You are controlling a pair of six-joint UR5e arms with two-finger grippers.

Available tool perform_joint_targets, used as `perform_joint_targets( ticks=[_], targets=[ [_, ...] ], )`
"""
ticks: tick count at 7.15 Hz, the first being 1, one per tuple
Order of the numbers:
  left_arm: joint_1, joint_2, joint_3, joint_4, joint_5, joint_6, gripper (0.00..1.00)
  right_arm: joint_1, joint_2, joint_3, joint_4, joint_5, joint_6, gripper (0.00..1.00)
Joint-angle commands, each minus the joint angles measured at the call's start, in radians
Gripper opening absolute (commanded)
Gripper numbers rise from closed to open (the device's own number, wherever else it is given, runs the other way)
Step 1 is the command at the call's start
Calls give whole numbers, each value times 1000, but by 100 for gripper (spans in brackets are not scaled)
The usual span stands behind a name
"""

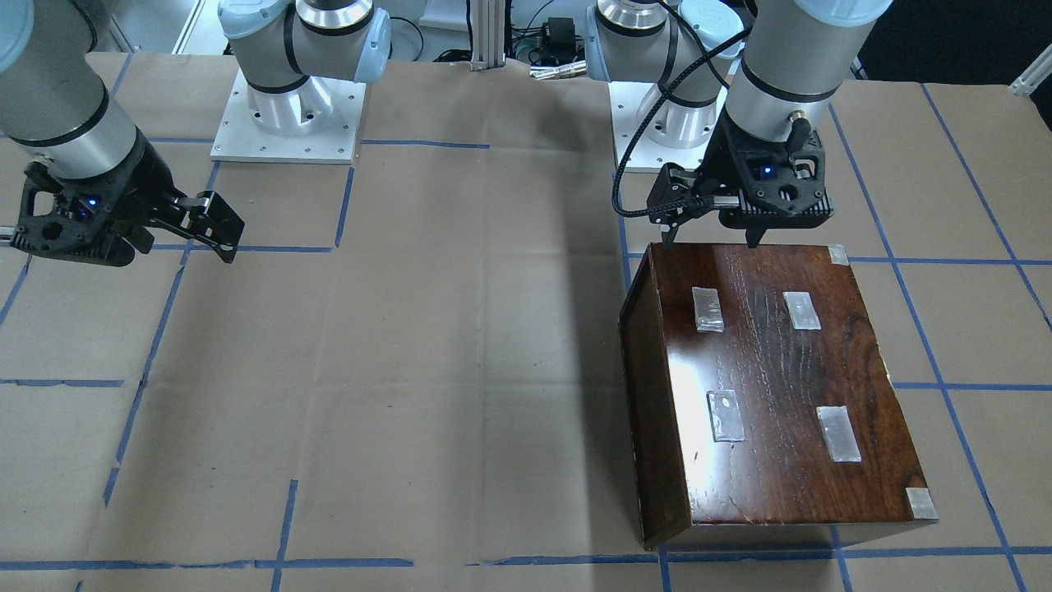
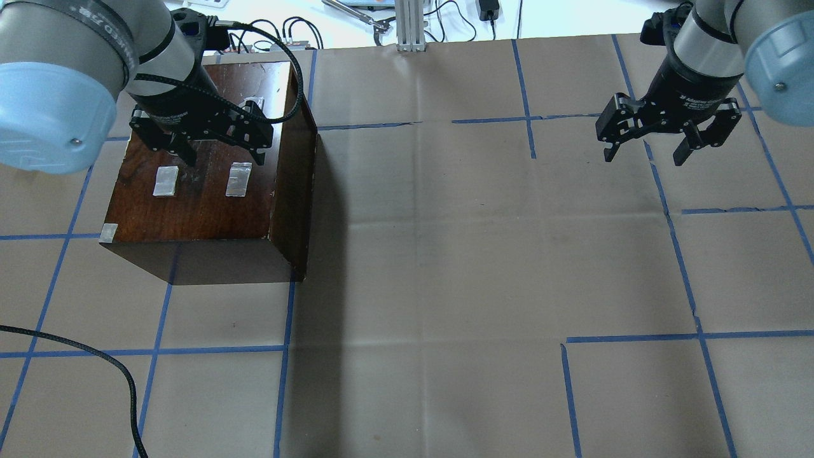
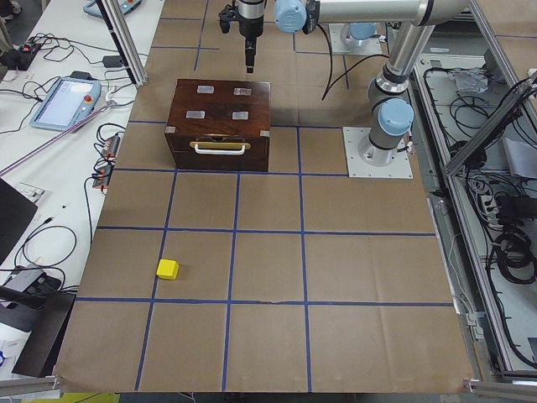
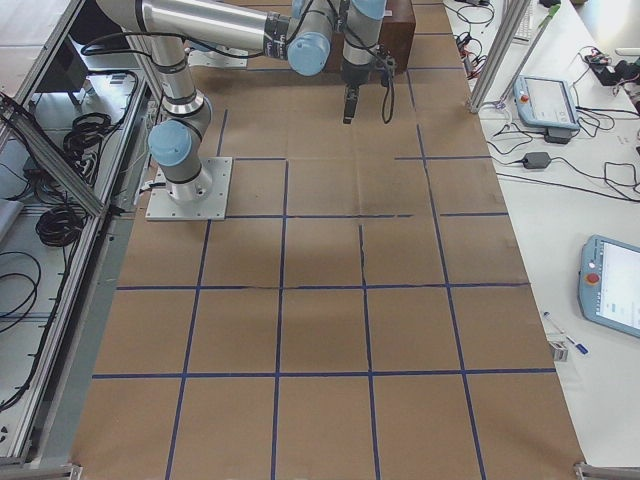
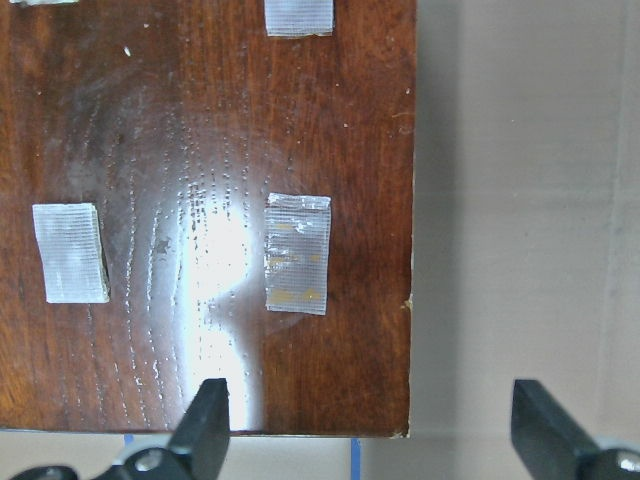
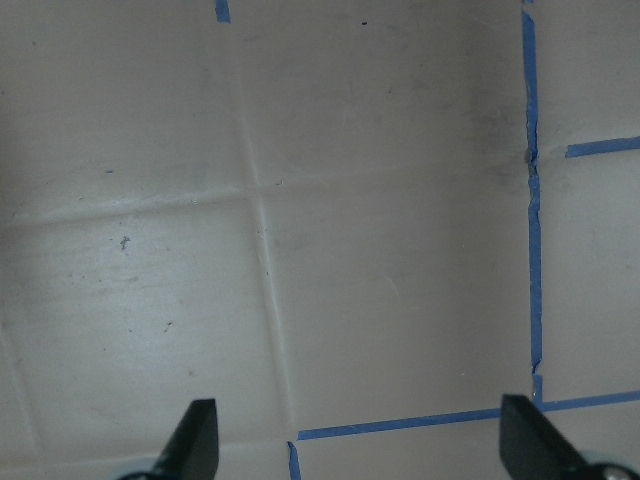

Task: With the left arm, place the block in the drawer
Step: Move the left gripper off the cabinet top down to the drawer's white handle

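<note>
White unreadable lettering (image 2: 699, 102), right end effector (image 2: 645, 157)

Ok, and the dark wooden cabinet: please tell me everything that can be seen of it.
The cabinet is a box of glossy dark-brown wood, standing flat on the paper-covered table, on the robot's left side. Its top bears four clear tape patches, with more tape at some corners. In the exterior left view one side face shows a pale strip, perhaps the drawer; it looks shut or nearly so. The left gripper hangs open above the top's edge; no contact shows.
</note>
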Motion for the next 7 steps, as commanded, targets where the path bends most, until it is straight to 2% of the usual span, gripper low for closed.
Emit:
perform_joint_targets(
  ticks=[1,5,7],
  targets=[
    [76,-1,10,8,-20,38,100,0,0,0,0,0,0,100],
    [408,-42,33,12,-46,335,100,0,0,0,0,0,0,100],
    [524,-138,112,12,-46,435,100,0,0,0,0,0,0,100]
  ],
)
